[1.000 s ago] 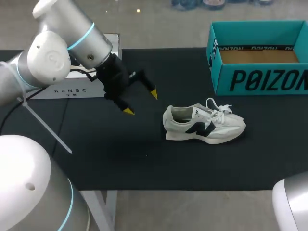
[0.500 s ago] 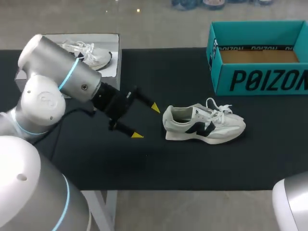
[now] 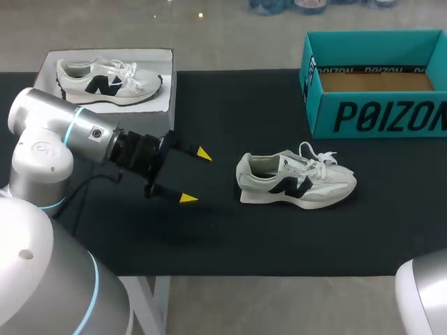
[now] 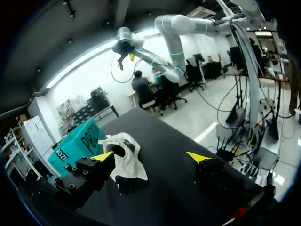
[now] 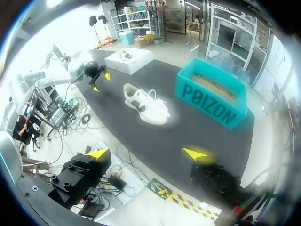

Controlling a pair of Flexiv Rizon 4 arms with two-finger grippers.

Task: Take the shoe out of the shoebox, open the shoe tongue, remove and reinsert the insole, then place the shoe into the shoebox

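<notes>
Right jaws open, empty, well apart from the shoe (image 3: pixel 297 180). Left jaws open, empty, near its heel, not touching. Shoe sits upright on the surface (image 3: pixel 209 237), outside the shoebox (image 3: pixel 377 84) beyond. Risk: a jaw tip nudges the heel and the shoe slides or tips. Shoebox side has big dark lettering, shoe has a dark side logo.

Head camera looks down from behind; left wrist camera sits low over the bench (image 3: pixel 230 230), right high; all share the shoe (image 3: pixel 293 183).
</notes>
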